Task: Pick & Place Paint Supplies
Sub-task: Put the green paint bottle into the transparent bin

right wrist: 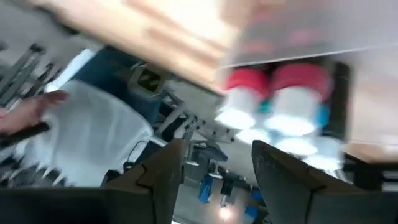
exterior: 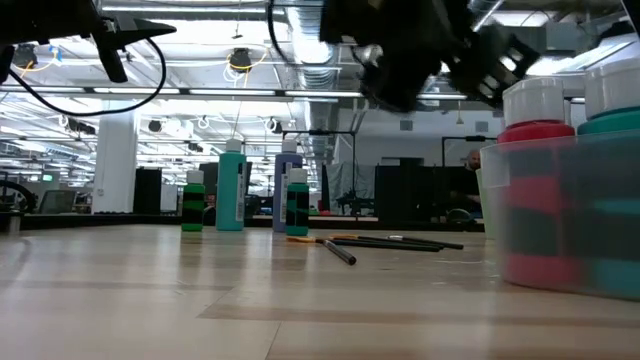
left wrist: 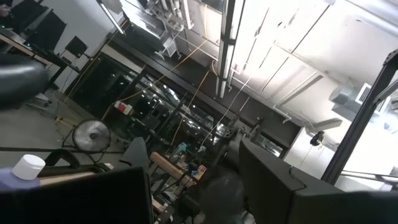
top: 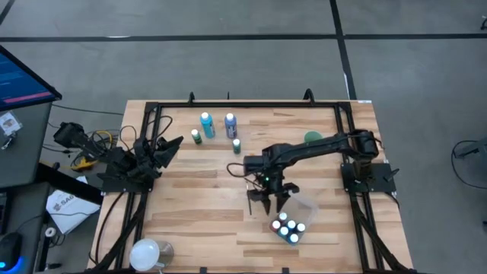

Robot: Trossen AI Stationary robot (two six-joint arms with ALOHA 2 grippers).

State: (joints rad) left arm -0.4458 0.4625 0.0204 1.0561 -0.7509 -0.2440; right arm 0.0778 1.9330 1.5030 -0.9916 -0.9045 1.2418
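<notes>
My right gripper (top: pixel 268 204) hangs open above the table, just to the left of the clear tub (top: pixel 303 205); nothing is between its fingers (right wrist: pixel 158 180). Inside the tub stand several paint bottles (top: pixel 289 227) with white caps (right wrist: pixel 249 81). More bottles stand upright toward the far edge: a teal one (top: pixel 205 125), a blue one (top: pixel 230 124) and two small green ones (top: pixel 195 137). Thin dark paintbrushes (exterior: pixel 385 242) lie flat on the table behind the tub. My left gripper (top: pixel 166 147) waits open at the table's left edge, pointing upward.
A pale green cup (top: pixel 313 138) stands near the right arm's far side. A white round object (top: pixel 148 251) sits at the near left corner. A black frame (top: pixel 228 104) runs along the table's far and side edges. Bare wood lies in the middle and near left.
</notes>
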